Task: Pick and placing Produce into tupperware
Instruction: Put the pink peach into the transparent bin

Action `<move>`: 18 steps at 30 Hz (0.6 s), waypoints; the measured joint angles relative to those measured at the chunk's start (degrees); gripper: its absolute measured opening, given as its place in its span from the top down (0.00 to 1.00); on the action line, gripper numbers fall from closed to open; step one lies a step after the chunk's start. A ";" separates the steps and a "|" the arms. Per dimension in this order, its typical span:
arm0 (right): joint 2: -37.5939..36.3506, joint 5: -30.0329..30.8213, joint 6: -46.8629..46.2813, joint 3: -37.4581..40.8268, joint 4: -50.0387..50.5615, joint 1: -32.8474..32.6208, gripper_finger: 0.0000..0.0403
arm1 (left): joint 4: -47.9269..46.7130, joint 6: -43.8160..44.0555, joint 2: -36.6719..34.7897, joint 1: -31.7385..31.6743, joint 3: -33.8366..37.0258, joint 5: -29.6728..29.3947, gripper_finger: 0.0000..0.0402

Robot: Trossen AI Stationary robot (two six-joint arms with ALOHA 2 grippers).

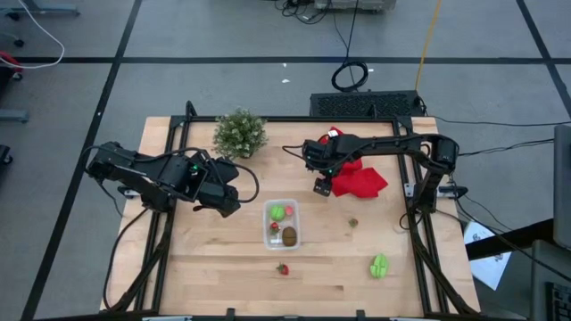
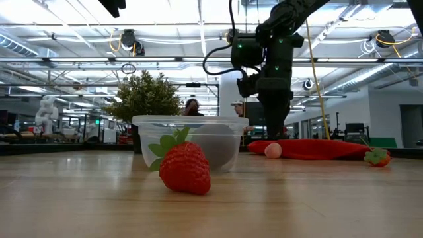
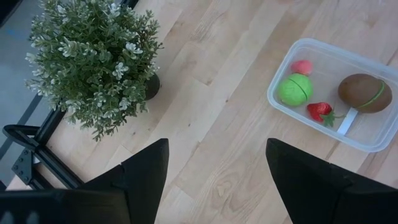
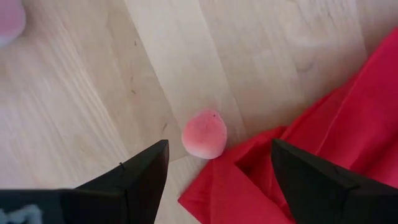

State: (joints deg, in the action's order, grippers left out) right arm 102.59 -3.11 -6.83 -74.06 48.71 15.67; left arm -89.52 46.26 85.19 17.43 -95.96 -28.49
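Observation:
The clear tupperware sits mid-table and holds a green piece, a pink one, a strawberry and the brown oval. My right gripper is open above a pink fruit, which lies on the wood against the red cloth's edge, between the fingers' lines. Another pink piece shows at that view's corner. A strawberry, a green piece and a second strawberry lie on the table. My left gripper waits open, left of the tub.
A bushy green plant stands at the far left of the table. The red cloth lies crumpled at far right, under the right arm. A second strawberry rests by the cloth. Bare wood lies along the near edge.

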 joint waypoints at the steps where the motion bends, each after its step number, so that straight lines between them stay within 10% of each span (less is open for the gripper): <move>1: 0.00 -0.03 0.00 0.00 -0.07 -0.02 0.33 | -0.02 0.00 0.02 0.00 0.00 0.02 0.32; 18: 0.09 -1.78 -2.99 -0.02 -0.56 2.01 0.33 | 0.04 0.50 0.02 0.00 0.00 0.39 0.32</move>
State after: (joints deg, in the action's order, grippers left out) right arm 102.67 -4.89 -9.82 -74.08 48.15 17.68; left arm -89.47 46.76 85.21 17.43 -95.96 -28.10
